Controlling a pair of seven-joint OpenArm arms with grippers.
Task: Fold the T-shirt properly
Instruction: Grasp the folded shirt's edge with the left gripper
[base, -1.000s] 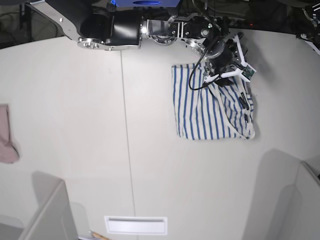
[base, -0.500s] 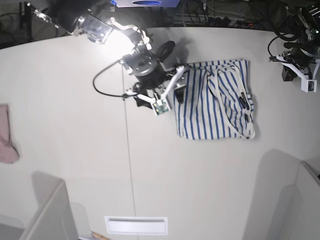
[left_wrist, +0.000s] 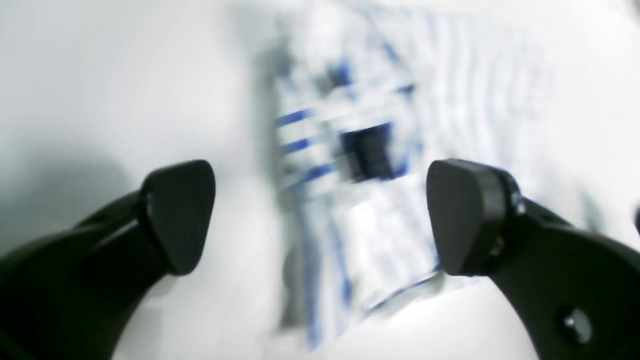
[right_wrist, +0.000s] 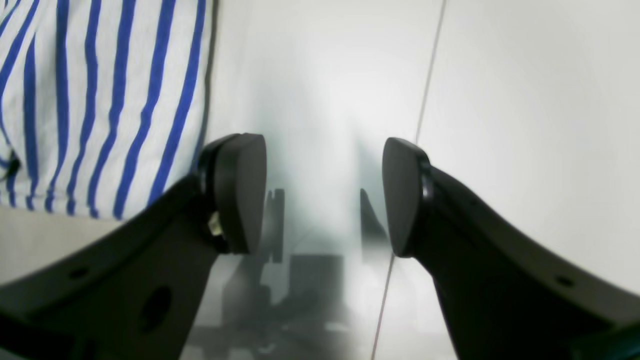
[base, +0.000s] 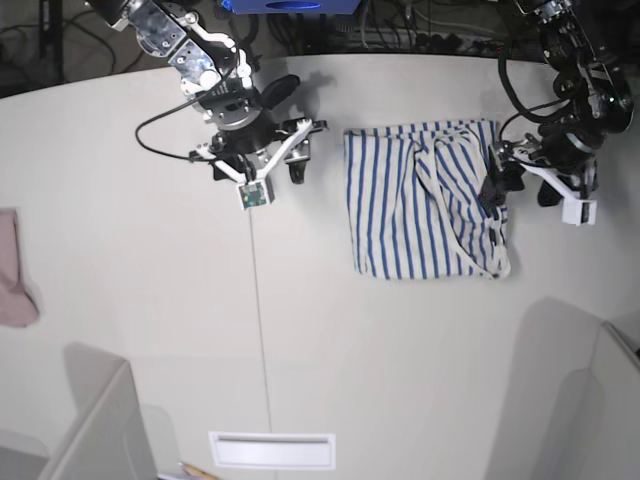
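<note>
I see T-shirt (base: 425, 200) folded on table (base: 400, 350), 2 o'clock. Left gripper (base: 520, 187) released, at shirt's 3 o'clock edge. Right gripper (base: 257, 170) released, empty, at shirt's 9 o'clock.

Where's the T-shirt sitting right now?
In the base view the T-shirt lies folded on the table's upper right, between both grippers: the left gripper at its right edge, the right gripper off its left edge.

The T-shirt (base: 425, 200) lies folded into a rough square toward the table's (base: 400, 360) far right corner. The left gripper (base: 520, 185) hangs at its right edge, the right gripper (base: 258, 170) just off its left. A pink cloth (base: 12, 270) lies at the left edge.
</note>
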